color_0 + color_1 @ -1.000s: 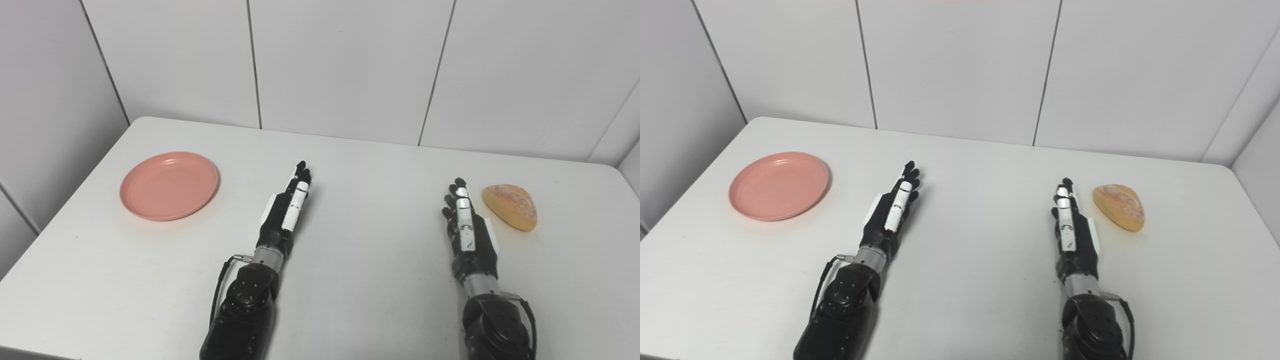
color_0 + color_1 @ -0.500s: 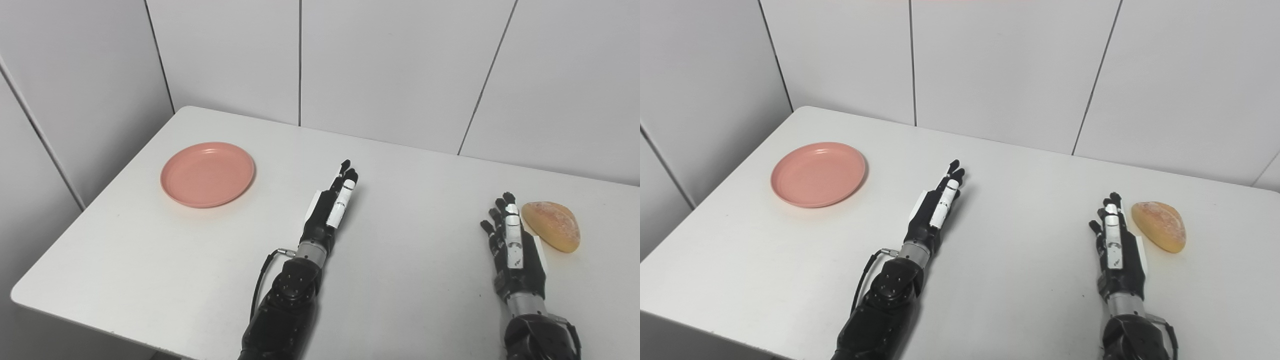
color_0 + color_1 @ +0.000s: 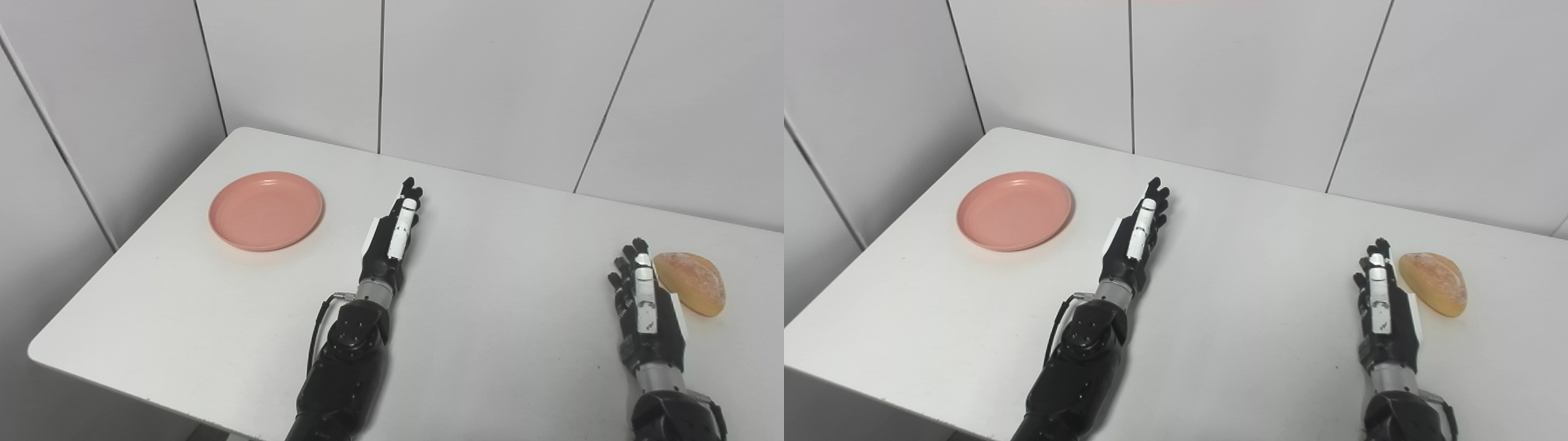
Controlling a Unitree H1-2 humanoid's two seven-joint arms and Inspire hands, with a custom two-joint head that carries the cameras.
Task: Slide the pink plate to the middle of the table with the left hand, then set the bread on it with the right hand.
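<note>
Pink plate (image 3: 266, 210): you see a round, smooth, shallow dish with a raised rim, matte salmon pink, lying flat in the left-centre of the frame, near the table's left edge and well apart from both hands.
Bread (image 3: 691, 282): a half-moon roll with a golden, floury, slightly rough crust, at the right edge of the frame, resting on the table just beside your right hand.
Left hand (image 3: 392, 239): black, hard-shelled, with a white strip along one finger; it is in mid-frame, right of the plate, fingers straight and close together, pointing toward the wall, holding nothing.
Right hand (image 3: 1383, 312): same black-and-white build, in the lower right of the frame; fingers extended and slightly fanned, empty, with the bread to its right.
Table (image 3: 1249, 257): a plain white, matte, smooth top with rounded corners.
Wall (image 3: 490, 79): flat pale panels divided by thin dark seams, filling the upper frame.
</note>
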